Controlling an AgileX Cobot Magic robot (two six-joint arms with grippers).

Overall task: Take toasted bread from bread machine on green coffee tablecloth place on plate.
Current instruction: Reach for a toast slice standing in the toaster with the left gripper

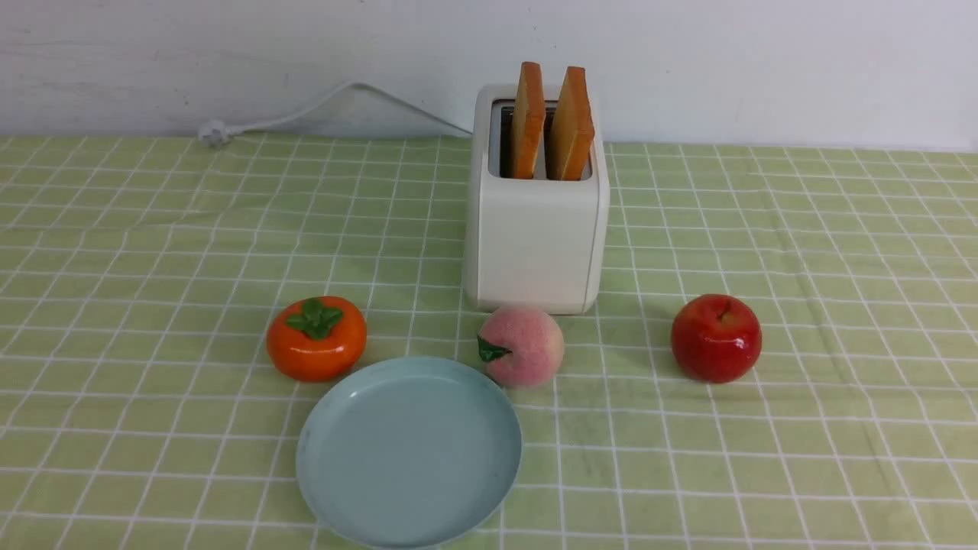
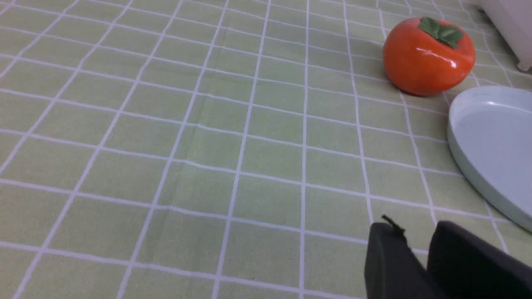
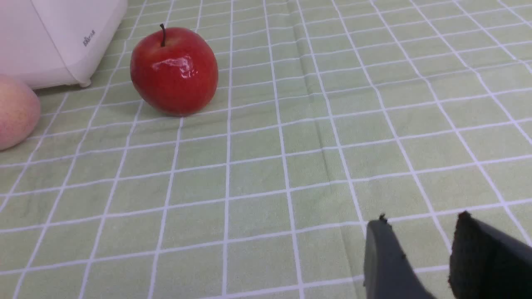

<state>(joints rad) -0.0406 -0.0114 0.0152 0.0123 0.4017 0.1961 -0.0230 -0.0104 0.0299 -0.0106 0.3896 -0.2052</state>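
Two slices of toasted bread, one (image 1: 529, 118) and the other (image 1: 573, 126), stand upright in the slots of the cream-white bread machine (image 1: 535, 244) at the back middle of the green coffee tablecloth (image 1: 153, 252). The pale blue plate (image 1: 409, 451) lies empty at the front, left of centre. Neither gripper shows in the front view. My left gripper (image 2: 415, 232) hovers low over bare cloth, slightly open and empty, with the plate's rim (image 2: 457, 108) close by. My right gripper (image 3: 422, 220) is open and empty over bare cloth. A corner of the bread machine (image 3: 62, 37) shows in the right wrist view.
An orange persimmon (image 1: 315, 338) sits just behind the plate's left side, a pink peach (image 1: 521, 346) touches its far right rim, and a red apple (image 1: 716, 338) stands to the right. The white cord (image 1: 306, 111) runs left from the bread machine along the wall.
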